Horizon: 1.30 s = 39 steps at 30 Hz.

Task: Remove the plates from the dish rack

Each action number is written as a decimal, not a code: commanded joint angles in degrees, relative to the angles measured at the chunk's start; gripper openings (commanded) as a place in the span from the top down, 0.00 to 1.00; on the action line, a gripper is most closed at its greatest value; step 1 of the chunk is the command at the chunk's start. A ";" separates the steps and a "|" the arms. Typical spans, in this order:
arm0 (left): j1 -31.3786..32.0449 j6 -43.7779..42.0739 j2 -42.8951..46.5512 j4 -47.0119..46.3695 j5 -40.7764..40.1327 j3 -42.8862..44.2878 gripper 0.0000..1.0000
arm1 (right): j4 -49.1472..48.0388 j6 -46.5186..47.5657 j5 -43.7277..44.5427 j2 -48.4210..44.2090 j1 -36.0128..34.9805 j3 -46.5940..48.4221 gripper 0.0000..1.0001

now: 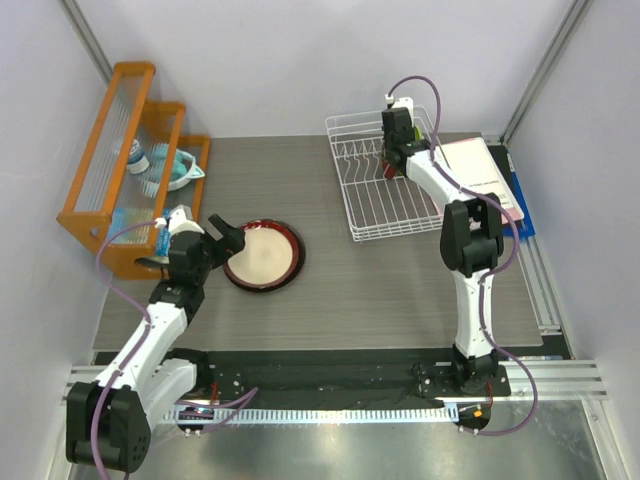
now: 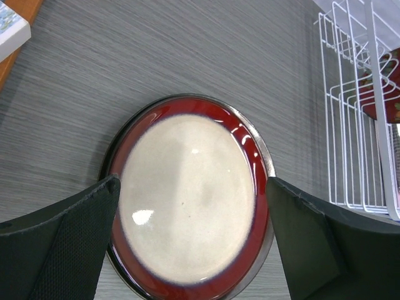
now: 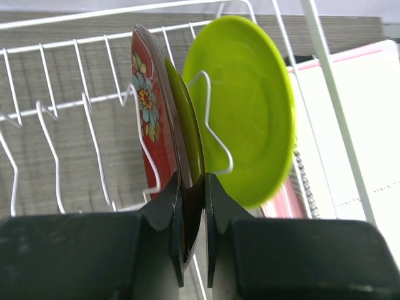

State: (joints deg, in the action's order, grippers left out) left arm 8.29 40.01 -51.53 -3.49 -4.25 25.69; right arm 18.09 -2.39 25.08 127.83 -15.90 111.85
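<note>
My right jaws are nearly closed, pinching the top rim of the small dark red round plate with a blue flower mark (image 3: 149, 119). It stands on edge in the white wire dish rack (image 1: 380, 200), between upright prongs. Just beside it, past one bent prong (image 3: 211, 125), stands the lime green round plate (image 3: 250, 112), also upright.

To do this lift well, I judge I should draw the red plate straight up along its own plane until its lower edge clears the prongs. Only then should I swing away, or it may catch the wire or knock the green plate. The hold is thin, on the rim only, so I would move slowly.

My right arm (image 1: 470, 240) reaches far forward, its wrist bent down over the rack's back end.

My left jaws are spread wide, one finger on either side of the dark-red-rimmed cream plate (image 2: 187, 200), which lies flat on the grey desk (image 2: 156, 56). I cannot tell whether they touch it. My left arm (image 1: 160, 320) leans forward beside the orange wooden shelf (image 1: 110, 150).
</note>
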 commanded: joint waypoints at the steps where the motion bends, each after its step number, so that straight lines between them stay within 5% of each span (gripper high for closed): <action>1: 0.14 -0.63 -0.77 0.76 0.21 2.08 0.01 | -5.16 2.04 7.34 -10.48 -0.89 -2.77 0.99; 17: 0.14 1.56 -2.52 -3.54 10.22 2.43 0.01 | -0.95 -3.67 7.18 -32.26 -7.38 -14.54 0.99; 26: 0.14 4.19 -6.47 -15.04 21.37 1.11 0.01 | 1.78 -15.78 -10.47 -44.41 -12.75 -29.29 0.99; 39: 1.55 10.96 -15.88 -29.56 31.58 -0.38 0.01 | -17.82 -32.05 -28.86 -49.87 -17.14 -49.80 0.99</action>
State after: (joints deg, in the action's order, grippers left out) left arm 8.95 48.36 -65.36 -25.26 23.03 25.93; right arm 14.74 -27.31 2.70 80.27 -31.24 62.17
